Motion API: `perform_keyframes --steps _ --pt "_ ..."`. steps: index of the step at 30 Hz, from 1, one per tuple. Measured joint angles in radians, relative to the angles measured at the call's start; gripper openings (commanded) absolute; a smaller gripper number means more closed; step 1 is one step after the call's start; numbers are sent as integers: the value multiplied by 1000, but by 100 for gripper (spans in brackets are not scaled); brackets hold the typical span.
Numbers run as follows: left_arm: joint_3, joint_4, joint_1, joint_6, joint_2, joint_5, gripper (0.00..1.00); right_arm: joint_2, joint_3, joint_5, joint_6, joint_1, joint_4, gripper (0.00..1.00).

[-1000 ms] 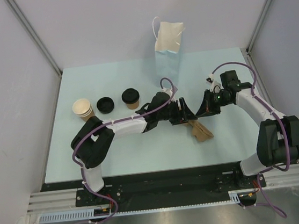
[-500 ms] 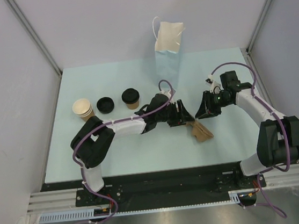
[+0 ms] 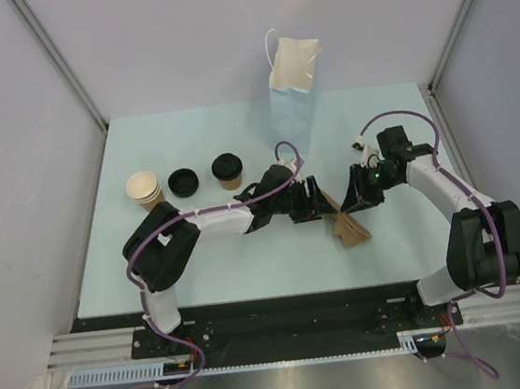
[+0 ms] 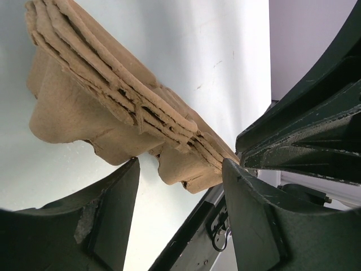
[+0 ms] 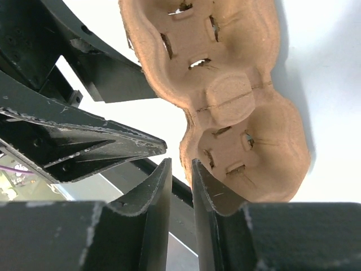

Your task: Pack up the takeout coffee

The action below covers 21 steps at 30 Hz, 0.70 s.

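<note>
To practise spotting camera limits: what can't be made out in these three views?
- Top view: inside of the paper bag, hidden by its own walls.
- Top view: contents of the takeout coffee, under its lid.
- Left wrist view: the cup carriers, cut off at the top edge; layer count unclear.
- Right wrist view: whether the right end effector touches them, masked by its fingers.

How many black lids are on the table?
2. One loose lid lies beside the stacked cups; the other caps the coffee cup next to it. More may be hidden from view.
</note>
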State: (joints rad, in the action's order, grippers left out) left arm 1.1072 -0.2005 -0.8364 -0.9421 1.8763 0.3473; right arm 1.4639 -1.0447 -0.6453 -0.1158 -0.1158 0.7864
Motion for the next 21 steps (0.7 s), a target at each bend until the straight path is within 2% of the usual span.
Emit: perform_keyframes --steps 21 --pt "0 0 0 0 0 0 65 50 0 10 4 0 1 19"
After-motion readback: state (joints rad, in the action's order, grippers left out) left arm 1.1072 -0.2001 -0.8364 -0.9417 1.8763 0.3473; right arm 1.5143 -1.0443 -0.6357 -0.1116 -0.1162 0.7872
